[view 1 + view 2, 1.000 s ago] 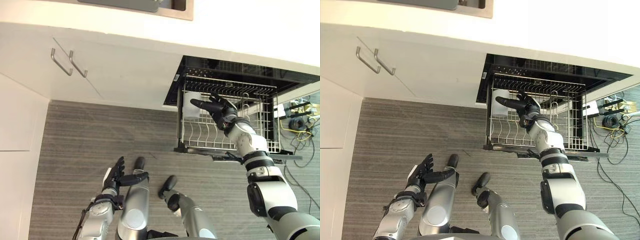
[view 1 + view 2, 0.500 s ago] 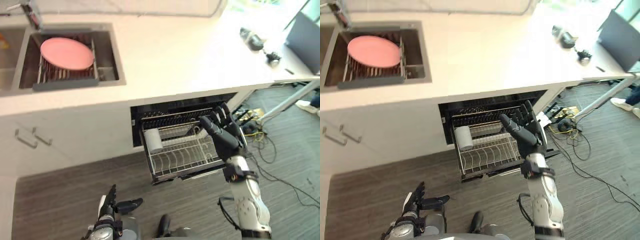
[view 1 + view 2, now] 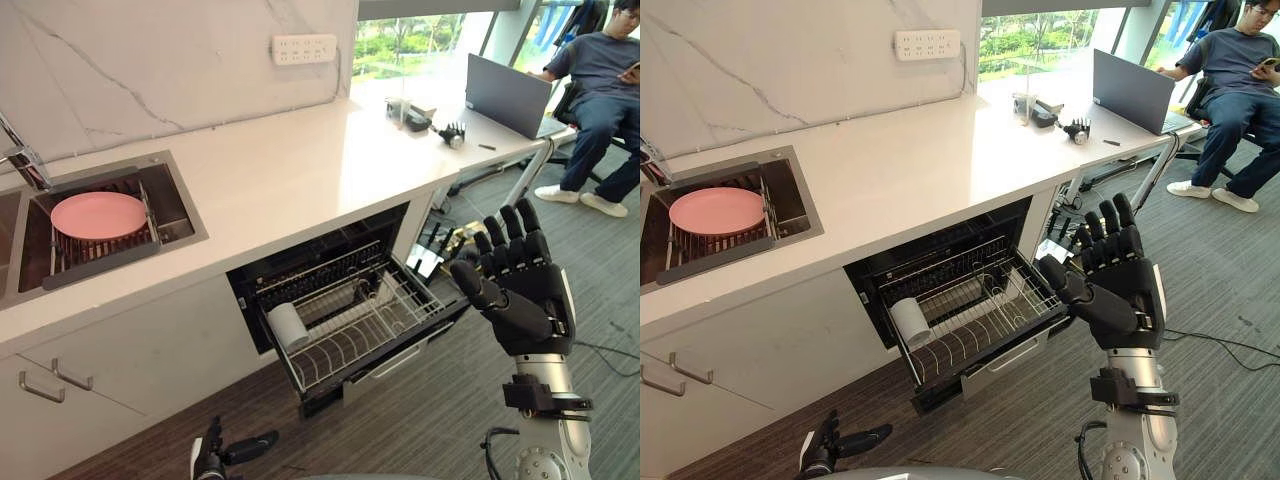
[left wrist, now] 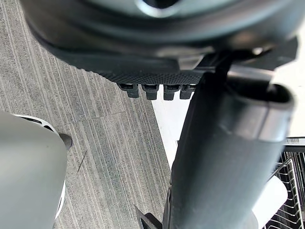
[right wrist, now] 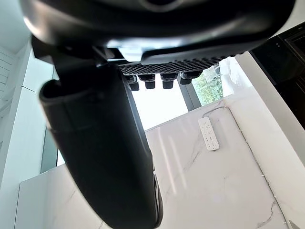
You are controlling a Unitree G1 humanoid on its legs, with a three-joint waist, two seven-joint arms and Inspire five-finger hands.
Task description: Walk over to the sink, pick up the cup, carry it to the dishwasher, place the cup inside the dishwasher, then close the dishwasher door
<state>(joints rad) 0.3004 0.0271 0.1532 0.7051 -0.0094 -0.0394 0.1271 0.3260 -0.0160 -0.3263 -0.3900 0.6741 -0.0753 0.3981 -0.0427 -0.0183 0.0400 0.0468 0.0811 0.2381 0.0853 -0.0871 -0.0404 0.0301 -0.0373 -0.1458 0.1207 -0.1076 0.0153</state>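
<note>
A white cup [image 3: 287, 325] lies on its side at the left end of the pulled-out wire rack [image 3: 385, 318] of the open dishwasher [image 3: 300, 270]; it also shows past my left hand [image 4: 224, 157] in the left wrist view as the cup [image 4: 269, 200]. My right hand [image 3: 527, 300] is raised in the air to the right of the rack, open, fingers straight and spread, holding nothing. Low down by the floor, my left hand [image 3: 213, 455] hangs open and idle.
The sink [image 3: 178, 205] at the left of the white counter [image 3: 290, 170] holds a pink plate [image 3: 98, 215] on a rack. A laptop [image 3: 505, 95] and small items sit at the counter's far right, where a person [image 3: 600, 80] is seated. Cabinet handles [image 3: 48, 380] are lower left.
The camera has swung up from the floor to the counter. My right hand has come away from the rack and lifted, still open. The cup stays in the rack.
</note>
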